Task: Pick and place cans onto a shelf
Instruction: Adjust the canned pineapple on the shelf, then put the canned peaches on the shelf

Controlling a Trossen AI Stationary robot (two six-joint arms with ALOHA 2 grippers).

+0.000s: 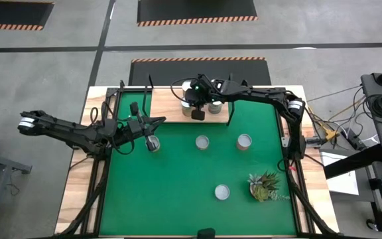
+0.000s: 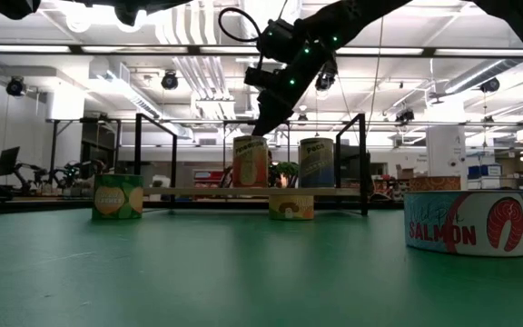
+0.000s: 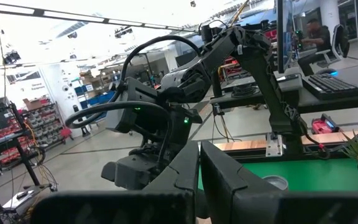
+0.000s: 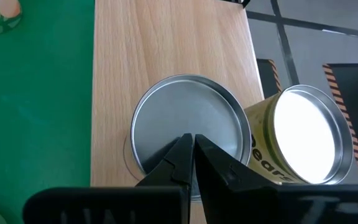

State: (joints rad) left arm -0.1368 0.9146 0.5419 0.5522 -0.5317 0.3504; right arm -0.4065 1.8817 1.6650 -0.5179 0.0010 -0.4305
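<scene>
Nearest the low camera: a flat tin (image 2: 467,223) is sitting on the green mat (image 2: 243,272), its label reading "SALMON" beside a red fish steak picture.
Mid mat: three more cans (image 1: 201,142), (image 1: 244,142), (image 1: 222,192) are standing well apart, with a small leafy plant (image 1: 265,186) near the right edge.
Left gripper (image 1: 152,143): its fingers are pressing together with nothing between them; it is hovering over the mat's left part, just beside a can (image 1: 154,145).
Shelf (image 1: 178,106): the light-wood board is lying at the mat's far edge, carrying four upright cans (image 2: 251,162), (image 2: 317,163).
Right gripper (image 4: 191,144): its fingers are clenched on nothing, tips hanging over the silver lid of a shelf can (image 4: 191,134).
Neighbouring can (image 4: 303,137): yellow sided, touching the first; its lettering is partly hidden.
Other labels: too small to read.
</scene>
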